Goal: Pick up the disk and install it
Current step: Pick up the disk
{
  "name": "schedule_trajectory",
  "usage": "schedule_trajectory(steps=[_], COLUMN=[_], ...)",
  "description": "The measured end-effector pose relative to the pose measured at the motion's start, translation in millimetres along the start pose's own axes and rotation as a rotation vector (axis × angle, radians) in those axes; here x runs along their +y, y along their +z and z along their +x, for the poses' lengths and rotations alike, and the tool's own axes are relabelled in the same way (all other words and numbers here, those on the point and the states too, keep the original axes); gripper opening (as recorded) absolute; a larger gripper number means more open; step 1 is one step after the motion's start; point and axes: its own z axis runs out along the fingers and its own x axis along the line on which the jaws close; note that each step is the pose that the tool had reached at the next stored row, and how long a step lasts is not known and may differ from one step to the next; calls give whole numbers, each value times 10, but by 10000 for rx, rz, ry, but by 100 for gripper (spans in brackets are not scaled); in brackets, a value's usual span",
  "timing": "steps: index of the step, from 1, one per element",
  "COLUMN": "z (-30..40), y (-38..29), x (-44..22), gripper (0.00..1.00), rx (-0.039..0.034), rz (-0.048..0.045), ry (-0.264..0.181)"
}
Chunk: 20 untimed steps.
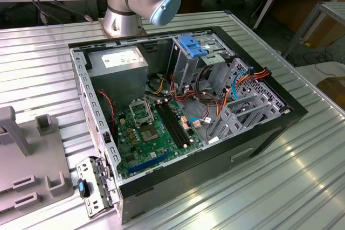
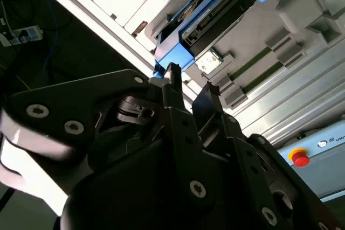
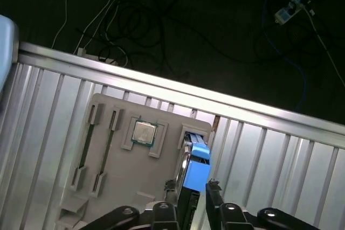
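The disk (image 3: 197, 168) stands on edge in a slot of a grey fixture (image 3: 113, 187), a grey drive clipped in a bright blue carrier. In the second wrist view the disk (image 2: 215, 12) shows its dark connector edge and blue end tabs. My gripper (image 3: 191, 187) hangs just above the carrier's blue end, one black finger on each side. In the second wrist view the gripper (image 2: 190, 82) is open, with a clear gap between the fingertips and nothing held.
The open computer case (image 1: 269, 95) lies on the ribbed metal table, with another blue carrier (image 1: 191, 45) in its drive bay. The fixture (image 1: 27, 154) sits at the exterior view's left. It also holds a processor chip (image 3: 144, 132). A red stop button (image 2: 299, 158) is nearby.
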Motion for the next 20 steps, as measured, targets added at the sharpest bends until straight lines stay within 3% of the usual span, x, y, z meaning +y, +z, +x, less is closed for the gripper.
schedule_trajectory(steps=[2, 4, 7, 11, 17, 20], z=[0, 0, 0, -3, -10, -11], y=[0, 0, 0, 27, 129, 151], x=[0, 0, 0, -1, -3, -4], gripper=[48, 48, 66, 66, 66, 66], rx=[0, 0, 0, 4, -3, -3], rz=[1, 1, 2, 18, 4, -3], ry=[0, 0, 0, 14, 725, 815])
